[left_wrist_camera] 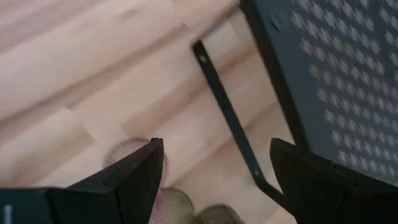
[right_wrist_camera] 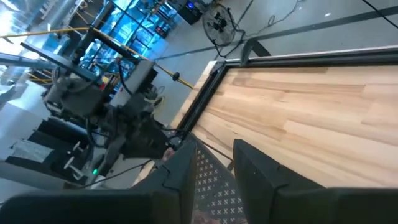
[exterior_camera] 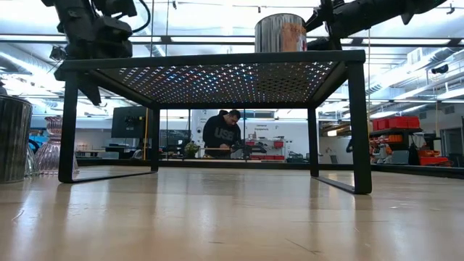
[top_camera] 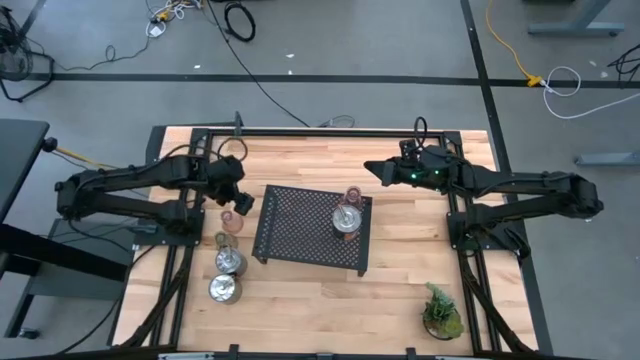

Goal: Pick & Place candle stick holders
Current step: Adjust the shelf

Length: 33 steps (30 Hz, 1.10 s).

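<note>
A: Where do the candle stick holders sit?

B: A silver holder (top_camera: 346, 220) stands on the black perforated tray (top_camera: 300, 225), toward its right edge, and a pinkish glass cup (top_camera: 353, 196) is just beside it at the tray's far right corner. In the low view that silver holder (exterior_camera: 280, 32) shows on top of the tray (exterior_camera: 217, 58). Off the tray's left side, on the wooden table (top_camera: 400, 290), stand a pink glass cup (top_camera: 231, 221), a greenish glass cup (top_camera: 221, 240), and two more silver holders (top_camera: 231, 262) (top_camera: 224, 289).

A: And the left gripper?

B: The left gripper (top_camera: 240, 201) hangs just above the pink glass cup beside the tray's left edge. Its fingers (left_wrist_camera: 134, 177) are spread apart with nothing between them; the pink cup (left_wrist_camera: 127, 152) peeks out next to one fingertip, and the tray's leg bar (left_wrist_camera: 227, 115) lies between the two fingers.

A: The right gripper?

B: The right gripper (top_camera: 377, 171) hovers past the tray's far right corner, apart from the cup there. Its fingers (right_wrist_camera: 261, 165) stand close together, only a narrow gap left, gripping nothing.

A: Anything else?

B: A small green potted plant (top_camera: 440, 312) stands near the table's right front corner. A person (exterior_camera: 222, 133) is in the room behind.
</note>
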{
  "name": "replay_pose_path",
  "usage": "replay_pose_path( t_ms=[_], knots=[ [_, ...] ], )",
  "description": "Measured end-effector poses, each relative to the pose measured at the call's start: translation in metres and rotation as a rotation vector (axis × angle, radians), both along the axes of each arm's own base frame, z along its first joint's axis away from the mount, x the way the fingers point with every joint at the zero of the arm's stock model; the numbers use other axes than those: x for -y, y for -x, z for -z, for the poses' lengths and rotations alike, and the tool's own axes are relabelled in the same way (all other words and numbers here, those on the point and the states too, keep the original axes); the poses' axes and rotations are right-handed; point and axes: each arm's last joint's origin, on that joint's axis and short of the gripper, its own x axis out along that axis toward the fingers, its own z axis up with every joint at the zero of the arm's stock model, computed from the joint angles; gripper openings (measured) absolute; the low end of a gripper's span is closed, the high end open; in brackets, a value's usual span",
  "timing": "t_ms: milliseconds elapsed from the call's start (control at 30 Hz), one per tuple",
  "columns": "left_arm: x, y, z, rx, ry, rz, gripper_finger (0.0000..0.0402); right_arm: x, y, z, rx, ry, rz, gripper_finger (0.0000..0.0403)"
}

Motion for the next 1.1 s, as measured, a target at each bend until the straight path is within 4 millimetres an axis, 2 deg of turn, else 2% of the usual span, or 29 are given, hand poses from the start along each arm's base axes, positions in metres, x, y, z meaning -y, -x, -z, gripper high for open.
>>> replay_pose_path(
  t_ms=[200, 367, 667, 1100],
  knots=[
    [0.016, -0.009, 0.009, -0.077, -0.021, 0.078, 0.0295, -0.004, 0.004, -0.009, 0.058, 0.035, -0.017, 0.0105],
    [0.021, -0.02, 0.02, -0.147, -0.003, 0.056, 0.0295, -0.008, 0.007, -0.015, 0.089, 0.049, -0.034, 0.0095],
    [0.037, -0.049, 0.029, -0.042, 0.08, 0.029, 0.0295, -0.014, 0.007, -0.015, 0.078, 0.067, -0.078, 0.0067],
    [0.057, -0.055, 0.029, -0.003, 0.146, 0.014, 0.0295, -0.015, 0.007, -0.015, 0.077, 0.074, -0.1, 0.0052]
  ],
)
